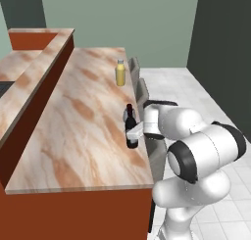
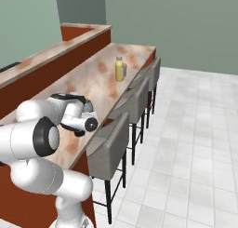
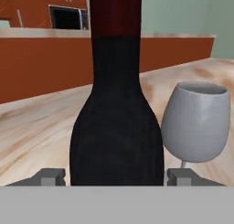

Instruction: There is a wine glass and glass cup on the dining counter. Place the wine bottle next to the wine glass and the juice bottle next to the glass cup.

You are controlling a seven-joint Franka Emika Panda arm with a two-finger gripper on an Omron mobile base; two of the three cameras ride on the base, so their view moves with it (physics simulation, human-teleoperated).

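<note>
Dining counter [image 1: 73,136], marbled top
Wine bottle [image 1: 130,129] stands near its stool-side edge, wine glass [image 3: 196,125] just beside; juice bottle [image 1: 120,73] toward 12 o'clock.

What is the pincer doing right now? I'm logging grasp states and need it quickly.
Pincer: fingers sit on either side of the wine bottle standing on the dining counter; whether they clamp it cannot be told.

A rendered home kitchen with a dining bar

A long marbled dining counter [image 1: 78,131] with reddish-brown sides is lined with grey bar stools [image 2: 111,145] on a white tiled floor [image 2: 186,148]; wooden cabinets [image 3: 27,8] and a built-in microwave [image 3: 68,17] are seen behind it.
</note>
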